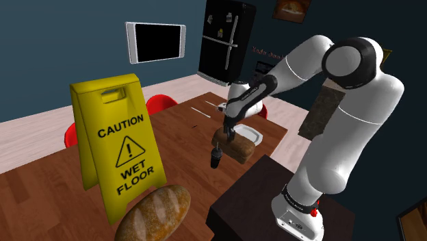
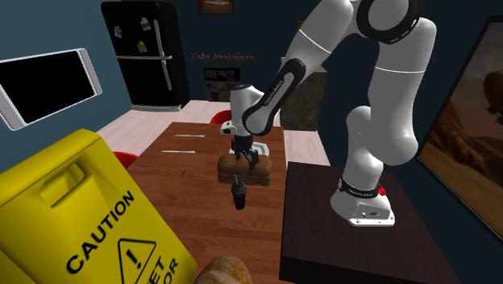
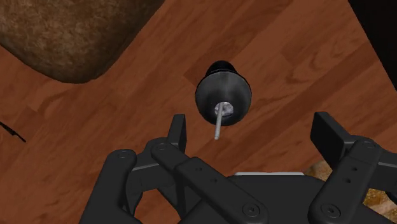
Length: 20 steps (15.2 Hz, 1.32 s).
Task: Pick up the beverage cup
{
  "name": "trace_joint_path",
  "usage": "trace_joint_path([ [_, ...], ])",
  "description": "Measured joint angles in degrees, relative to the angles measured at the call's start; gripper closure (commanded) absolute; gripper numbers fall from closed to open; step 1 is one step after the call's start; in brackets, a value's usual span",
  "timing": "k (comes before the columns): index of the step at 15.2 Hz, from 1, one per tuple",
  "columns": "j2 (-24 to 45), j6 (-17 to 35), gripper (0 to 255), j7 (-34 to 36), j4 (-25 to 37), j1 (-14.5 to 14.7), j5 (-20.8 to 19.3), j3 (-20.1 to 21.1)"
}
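Near the shoulder camera, at the lower left, stands the yellow sign, the biggest thing on the bench. The white arm rises at the right from its dark stand and reaches toward the frame's centre. A round loaf lies at the bottom edge, and a darker loaf lies mid-frame under the wrist. The claw hangs above the bench with its fingers spread wide, grasping nothing. The cup is small and dark. It stands upright on bare wood just beside the dark loaf, near the centre in the shoulder view.

In the wrist view the cup sits ahead of the fingertips and closer to one finger than the other. If the claw goes straight down from here, that finger would likely land on the lid or nudge the wall, and such a slim cup could tip or skid. The grey straw sticking out of the lid could also snag. The dark loaf is close enough to block a finger.

A lid covers the cup, so what it holds cannot be seen.
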Motion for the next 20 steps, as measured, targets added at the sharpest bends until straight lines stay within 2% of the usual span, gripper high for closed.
trace_joint_path([
  [6, 14.4, 7.3, 0, -15.1, 4.7, -1.7, 8.1, 4.1],
  [14, 22.1, 12.5, 0, -19.2, 6.9, -4.5, 12.2, 7.8],
  [15, 22.4, 12.7, 255, -19.3, 7.0, -4.6, 12.3, 8.0],
  [20, 22.6, 12.8, 255, -19.5, 7.1, -4.8, 12.5, 8.1],
])
